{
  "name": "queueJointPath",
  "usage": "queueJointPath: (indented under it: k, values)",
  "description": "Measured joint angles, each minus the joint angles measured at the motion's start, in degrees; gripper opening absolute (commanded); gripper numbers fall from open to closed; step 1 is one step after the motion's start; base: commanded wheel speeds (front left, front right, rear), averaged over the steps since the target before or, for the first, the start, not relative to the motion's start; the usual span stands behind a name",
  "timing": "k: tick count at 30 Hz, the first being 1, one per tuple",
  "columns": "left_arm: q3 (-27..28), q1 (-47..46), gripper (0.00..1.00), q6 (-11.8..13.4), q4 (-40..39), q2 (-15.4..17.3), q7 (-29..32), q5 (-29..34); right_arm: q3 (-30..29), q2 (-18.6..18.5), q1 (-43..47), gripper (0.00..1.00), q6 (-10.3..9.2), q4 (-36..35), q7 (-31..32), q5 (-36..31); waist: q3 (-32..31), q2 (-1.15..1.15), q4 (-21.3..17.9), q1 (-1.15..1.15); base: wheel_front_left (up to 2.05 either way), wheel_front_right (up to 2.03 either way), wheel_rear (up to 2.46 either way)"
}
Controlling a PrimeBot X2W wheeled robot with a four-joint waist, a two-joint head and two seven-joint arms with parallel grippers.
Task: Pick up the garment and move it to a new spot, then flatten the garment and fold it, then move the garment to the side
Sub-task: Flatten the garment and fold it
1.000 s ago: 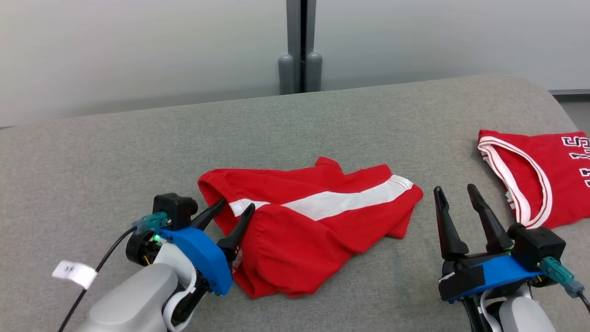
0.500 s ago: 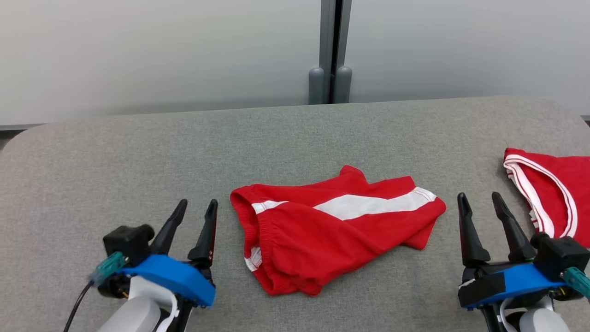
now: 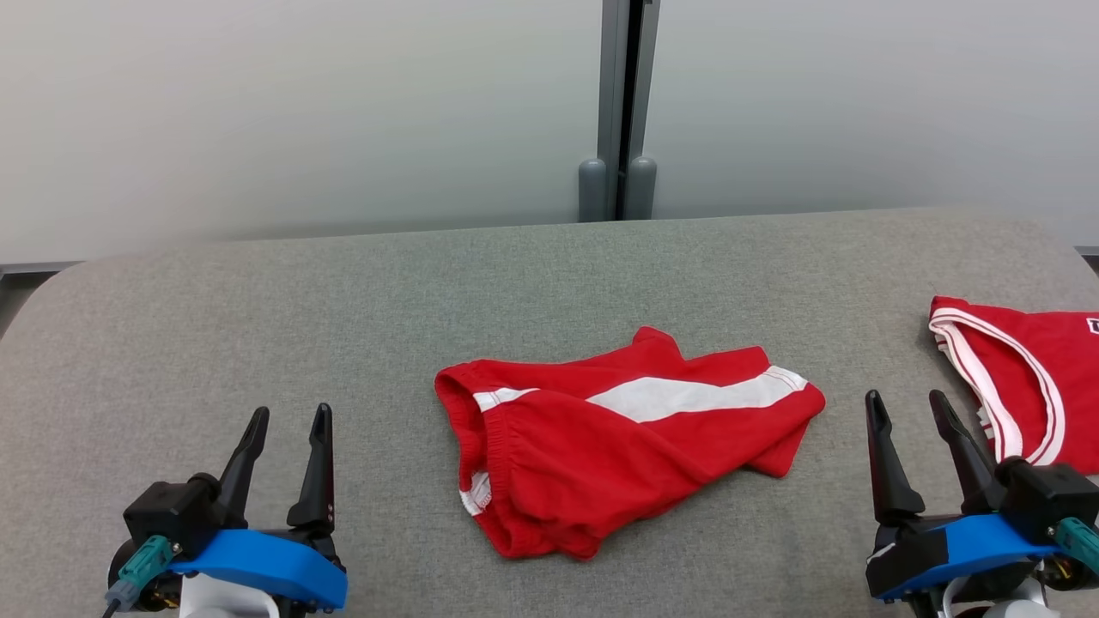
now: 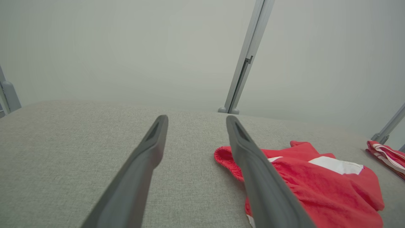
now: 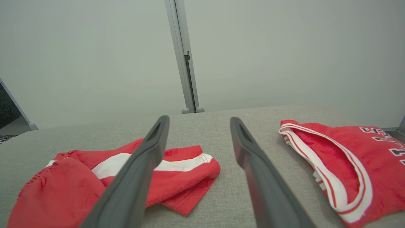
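Pale frosted wall panels [image 3: 300, 112] with grey vertical post [image 3: 618, 103] behind grey fabric-covered table [image 3: 258, 300].

Jersey [image 3: 1035, 378]: red with white striped trim. We see it lying at the right end of the surface, with its dark lettering cut off by the frame edge.
Surface [image 3: 258, 326]: grey woven fabric top with rounded corners. The jersey rests on it.
Post [image 3: 620, 94]: grey upright behind the far edge, with two rounded caps [image 3: 592, 184] at its base.
Wall [image 3: 300, 112]: plain pale panels on either side of the post. We can't make out more.
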Motion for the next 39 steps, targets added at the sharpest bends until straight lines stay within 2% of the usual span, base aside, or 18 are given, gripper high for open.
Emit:
queueJointPath:
  k: [10,27,32,39]
  values:
    - [1.9,1.0,1.0,-1.5,1.2,-1.0,0.0,1.5,-0.3,0.0,0.8,1.0,0.0,0.8,0.6,-0.5,-0.9,0.0,-0.3,0.0,0.0,0.0,0.0]
    - [1.7,0.4,1.0,-3.0,2.9,-1.8,0.6,2.7,0.6,0.0,0.8,1.0,0.0,0.9,0.5,-0.3,-0.3,0.0,-0.3,0.01,0.0,0.0,0.0]
    - [0.0,-2.6,1.0,-3.0,1.6,-2.6,6.8,1.9,0.9,0.0,0.5,1.0,0.0,0.5,0.5,-0.3,0.1,0.0,0.0,0.01,0.0,0.0,0.0]
    - [-4.9,-9.3,1.0,-2.5,4.5,-7.0,22.8,-1.6,2.2,0.0,-0.2,1.0,0.0,0.6,0.5,-0.1,1.5,0.0,0.1,0.01,0.0,0.0,0.0]
